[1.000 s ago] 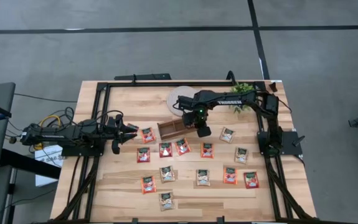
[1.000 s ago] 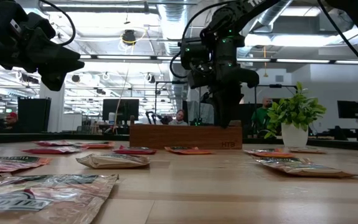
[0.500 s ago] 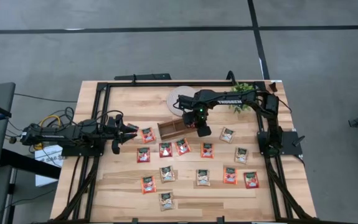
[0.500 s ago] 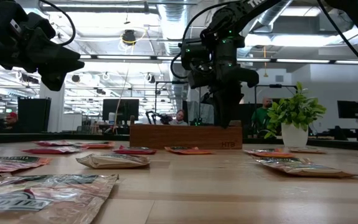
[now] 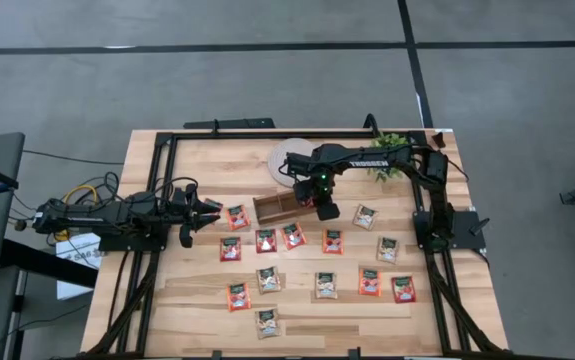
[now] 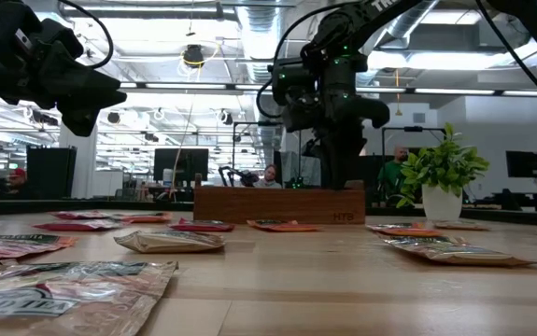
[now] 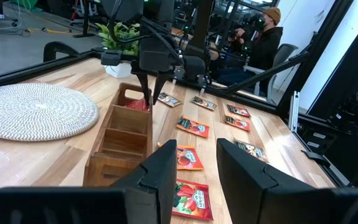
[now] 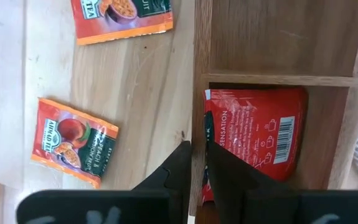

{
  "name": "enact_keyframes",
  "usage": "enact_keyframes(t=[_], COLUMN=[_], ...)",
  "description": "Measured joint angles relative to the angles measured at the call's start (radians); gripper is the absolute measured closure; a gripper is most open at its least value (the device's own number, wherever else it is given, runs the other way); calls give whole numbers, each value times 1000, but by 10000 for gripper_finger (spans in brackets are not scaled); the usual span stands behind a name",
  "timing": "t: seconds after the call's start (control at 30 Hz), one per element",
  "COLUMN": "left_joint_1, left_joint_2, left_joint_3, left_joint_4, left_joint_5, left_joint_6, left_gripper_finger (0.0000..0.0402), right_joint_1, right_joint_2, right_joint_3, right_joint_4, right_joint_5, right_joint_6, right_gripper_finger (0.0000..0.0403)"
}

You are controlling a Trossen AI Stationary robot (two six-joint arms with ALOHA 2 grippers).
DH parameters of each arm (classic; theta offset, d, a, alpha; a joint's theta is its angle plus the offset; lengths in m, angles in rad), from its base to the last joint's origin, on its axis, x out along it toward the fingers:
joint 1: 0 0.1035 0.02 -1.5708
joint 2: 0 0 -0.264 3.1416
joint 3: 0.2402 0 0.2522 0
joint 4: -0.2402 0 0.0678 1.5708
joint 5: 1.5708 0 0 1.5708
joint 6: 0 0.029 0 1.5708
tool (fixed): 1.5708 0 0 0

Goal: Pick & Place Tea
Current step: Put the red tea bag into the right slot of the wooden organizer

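Observation:
A brown wooden tray (image 5: 275, 207) with three compartments stands mid-table. My right gripper (image 8: 196, 160) points down at the tray's right end compartment, shut on a red tea sachet (image 8: 256, 140) that sits inside it. Several more tea sachets, red-orange and pale tan, lie flat on the table (image 5: 267, 240) nearer the front edge. My left gripper (image 7: 197, 158) waits level at the table's left side, open, with nothing between its fingers. My right gripper comes from above, pointing down, and its fingers pinch the red sachet's edge (image 8: 211, 134) next to the compartment's long wall. The fingertips hide the exact place of contact. The sachet sits inside the end compartment (image 7: 138, 104), tilted against the wood.
A round white woven disc (image 5: 285, 158) lies behind the tray and a small potted plant (image 5: 392, 160) stands at the far right. Black rails frame the table's edges (image 5: 157, 200). People sit in the room beyond the table.

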Motion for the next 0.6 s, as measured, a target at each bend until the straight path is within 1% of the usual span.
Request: enact_keyframes(t=[0.17, 0.6], left_joint_1=[0, 0], left_joint_2=[0, 0], left_joint_3=[0, 0], left_joint_4=[0, 0], left_joint_5=[0, 0], left_joint_6=[0, 0], left_gripper_finger=[296, 296], right_joint_1=[-9, -15], right_joint_2=[0, 0], right_joint_3=[0, 0], right_joint_4=[-12, -13], right_joint_5=[-34, -35], right_joint_6=[0, 8], right_gripper_finger=[360, 363])
